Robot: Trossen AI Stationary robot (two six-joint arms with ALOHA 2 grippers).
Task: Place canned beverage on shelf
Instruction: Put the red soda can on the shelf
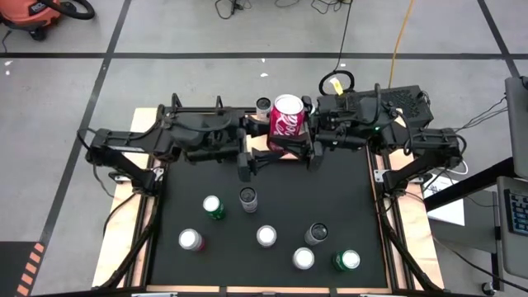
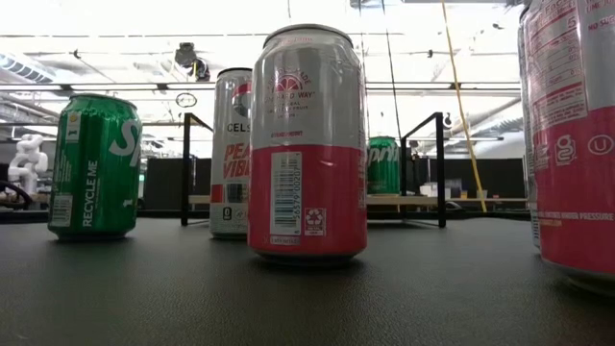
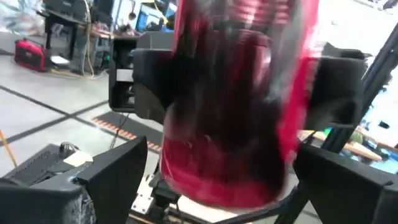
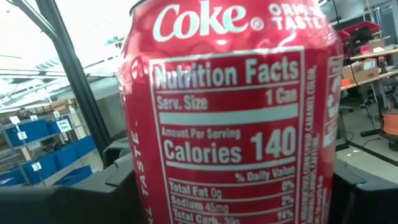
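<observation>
One can matters rn: the red Coke can (image 1: 288, 124), lifted off the mat, up by the shelf (image 2: 413, 200) at the far end of the table. Right gripper (image 1: 308, 142) is clamped on its sides, label filling the right wrist view. Left gripper (image 1: 254, 158) sits on the can's other side with fingers spread wide, not gripping anything afaict.

Tips for setting it down, imo:
- Shelf already has a green can (image 2: 382, 163) on it. There's also a silver-topped can (image 1: 263, 105) right beside the Coke can, prob on the shelf too but can't confirm. Aim for a bare bit of board between the black brackets, clear of those.
- Keep the can upright and lower it straight down. Don't let go till the base is flat on the wood.
- The left arm is v close, so it should back off from the shelf first, otherwise the fingers could clip the can.
- Open slowly, then pull away level so the can doesn't tip.
</observation>
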